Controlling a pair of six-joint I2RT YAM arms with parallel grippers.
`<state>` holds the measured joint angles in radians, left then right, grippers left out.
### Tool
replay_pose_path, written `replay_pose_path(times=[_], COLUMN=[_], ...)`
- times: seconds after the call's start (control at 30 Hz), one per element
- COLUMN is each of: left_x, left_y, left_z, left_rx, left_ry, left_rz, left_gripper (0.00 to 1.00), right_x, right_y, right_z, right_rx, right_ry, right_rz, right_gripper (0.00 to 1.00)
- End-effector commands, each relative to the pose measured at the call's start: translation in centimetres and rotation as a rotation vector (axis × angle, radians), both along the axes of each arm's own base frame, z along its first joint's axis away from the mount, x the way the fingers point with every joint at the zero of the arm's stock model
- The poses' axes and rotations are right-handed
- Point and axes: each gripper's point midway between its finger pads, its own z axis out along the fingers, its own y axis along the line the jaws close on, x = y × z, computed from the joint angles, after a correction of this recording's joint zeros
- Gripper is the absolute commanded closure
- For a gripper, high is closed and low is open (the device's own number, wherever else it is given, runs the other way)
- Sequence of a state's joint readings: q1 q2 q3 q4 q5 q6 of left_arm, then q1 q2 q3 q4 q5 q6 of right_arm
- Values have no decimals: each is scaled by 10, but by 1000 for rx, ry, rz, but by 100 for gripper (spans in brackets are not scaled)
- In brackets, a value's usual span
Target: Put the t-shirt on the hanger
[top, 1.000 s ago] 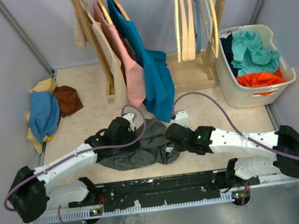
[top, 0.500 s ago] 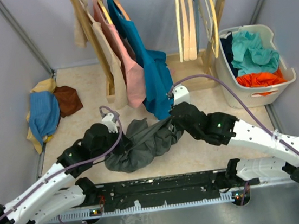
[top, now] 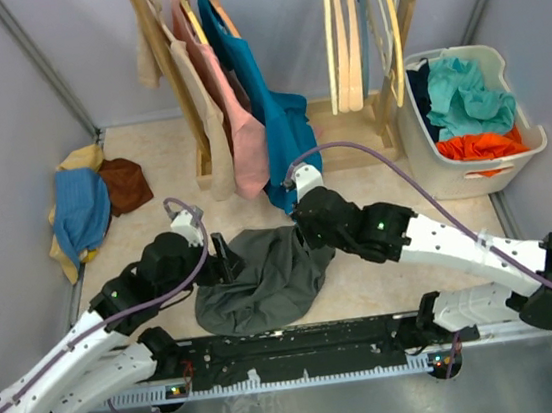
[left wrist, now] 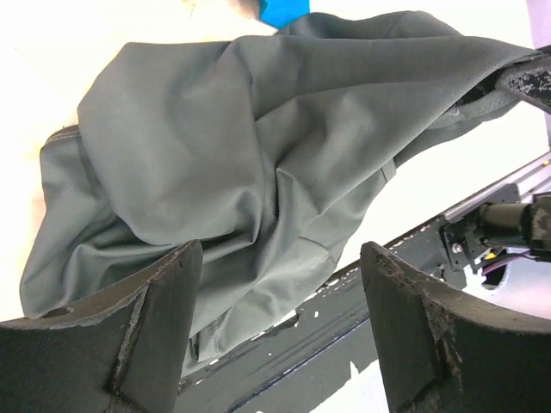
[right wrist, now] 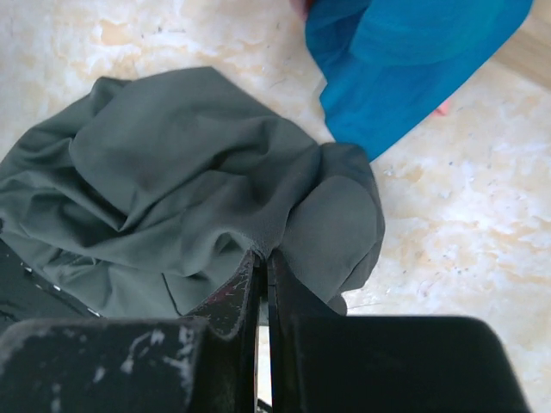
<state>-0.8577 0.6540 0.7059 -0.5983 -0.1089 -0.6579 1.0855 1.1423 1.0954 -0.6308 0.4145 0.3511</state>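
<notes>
Two grippers on the charcoal t-shirt (top: pixel 265 278), crumpled on the table (top: pixel 152 181) just ahead of the arm bases. Right gripper (right wrist: pixel 263 258) clenched on a fold at the shirt's 2 o'clock edge, lifting it. Left gripper (left wrist: pixel 280 258) released, jaws wide, at its 9 o'clock side, nothing held. Bare wooden hangers (top: pixel 341 37) on the rack (top: pixel 175 78) at 12 o'clock; teal shirt (top: pixel 282 135) hangs beside.

Beige marbled counter (top: pixel 158 231) carries crumpled dark grey t-shirt (top: pixel 260 284) near front edge, blue-yellow-brown clothes pile (top: pixel 89 204) at left, white laundry basket (top: pixel 433 172) at right, wooden rack base (top: pixel 349 142) at back.
</notes>
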Motion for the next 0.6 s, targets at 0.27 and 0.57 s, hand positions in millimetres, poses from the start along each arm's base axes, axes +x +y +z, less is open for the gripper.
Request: replay_pose_path(times=[0.27, 0.57], left_x=[7, -14], left_y=[-45, -75], left_z=[7, 12], left_rx=[13, 52], left_ry=[-17, -47], left_rz=[-111, -132], left_gripper=[25, 26], right_x=[6, 17], right_y=[24, 30], right_z=[57, 87], right_rx=[118, 139], right_ry=[32, 5], right_rz=[-67, -89], right_gripper=[100, 100])
